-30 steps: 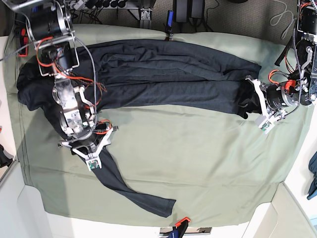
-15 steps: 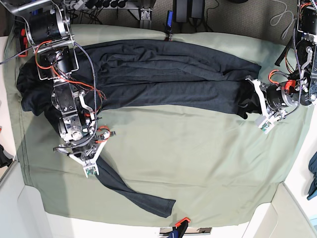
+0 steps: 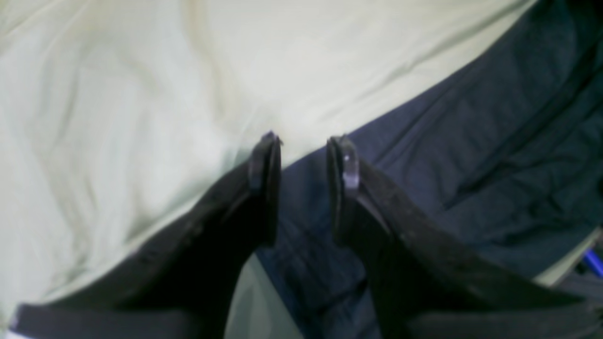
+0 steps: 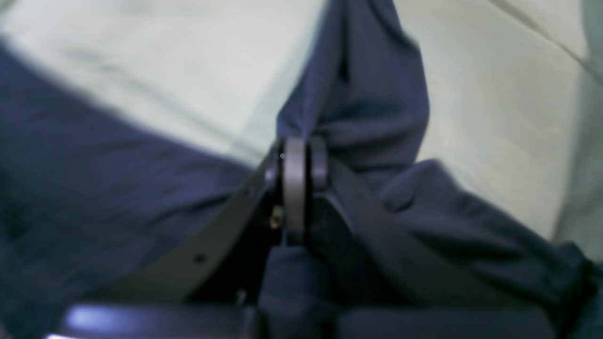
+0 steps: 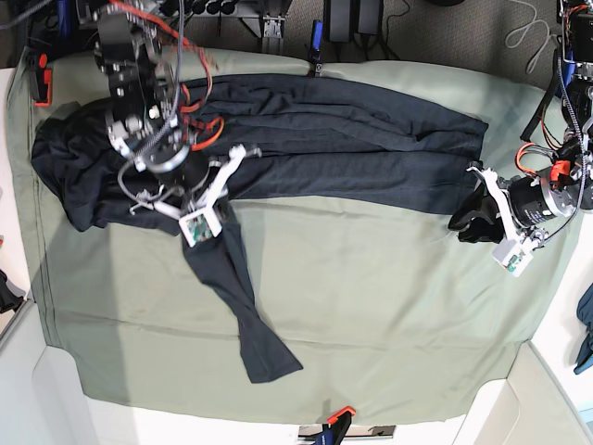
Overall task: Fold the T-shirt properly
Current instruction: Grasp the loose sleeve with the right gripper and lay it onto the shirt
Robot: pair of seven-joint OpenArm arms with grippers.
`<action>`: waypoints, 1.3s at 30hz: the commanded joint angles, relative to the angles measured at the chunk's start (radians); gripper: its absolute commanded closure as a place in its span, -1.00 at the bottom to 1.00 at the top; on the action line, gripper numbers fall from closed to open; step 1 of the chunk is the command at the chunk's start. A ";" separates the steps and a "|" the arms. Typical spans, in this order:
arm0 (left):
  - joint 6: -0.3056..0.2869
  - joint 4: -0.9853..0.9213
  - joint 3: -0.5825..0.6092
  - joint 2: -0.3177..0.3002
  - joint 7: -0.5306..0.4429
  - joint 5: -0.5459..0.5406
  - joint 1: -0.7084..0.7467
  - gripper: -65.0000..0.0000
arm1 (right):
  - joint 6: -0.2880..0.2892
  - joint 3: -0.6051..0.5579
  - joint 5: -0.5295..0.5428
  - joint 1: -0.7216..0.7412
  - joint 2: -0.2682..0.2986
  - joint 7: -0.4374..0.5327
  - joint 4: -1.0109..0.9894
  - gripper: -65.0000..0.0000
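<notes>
The right tool [image 4: 297,162], clenched on the shirt's [image 5: 352,139] sleeve [image 5: 243,306], could let the thin knit slip and bunch, while the left tool [image 3: 304,155] stands part-open astride its hem, grip unclear.

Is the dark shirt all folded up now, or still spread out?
Still spread out. The T-shirt lies long across the green cloth, and one sleeve trails off loose toward the table's near edge.

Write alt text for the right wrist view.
The right gripper is shut on a bunched fold of the dark T-shirt, lifting it off the green cloth. More shirt lies at left, blurred.
</notes>
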 commanded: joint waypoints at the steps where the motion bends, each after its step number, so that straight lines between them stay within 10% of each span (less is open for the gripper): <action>1: -0.009 0.013 -0.011 -0.017 -0.018 -0.016 -0.018 0.39 | 0.020 0.002 0.017 -0.021 0.008 0.033 0.056 1.00; 6: -0.009 0.013 -0.011 -0.004 -0.013 -0.016 -0.018 0.39 | 0.025 0.002 0.063 -0.087 0.029 0.044 0.113 1.00; 10: -0.009 0.013 -0.011 -0.004 -0.013 -0.016 -0.018 0.39 | -0.036 0.002 0.063 -0.038 0.020 0.108 0.083 -0.10; 12: -0.009 0.013 -0.011 -0.003 -0.005 -0.018 -0.017 0.39 | -0.073 0.003 0.037 0.013 -0.007 0.114 0.053 -0.23; 23: -0.014 0.013 -0.011 -0.003 0.033 -0.064 0.005 0.39 | -0.163 0.006 -0.146 0.428 -0.235 0.215 -0.548 -0.23; 34: -0.014 0.013 -0.011 -0.003 0.030 -0.064 0.004 0.39 | -0.230 0.006 -0.199 0.591 -0.256 0.240 -0.960 -0.20; 39: -0.014 0.013 -0.011 -0.004 0.031 -0.064 0.005 0.39 | -0.207 0.006 -0.186 0.590 -0.259 0.225 -0.948 1.00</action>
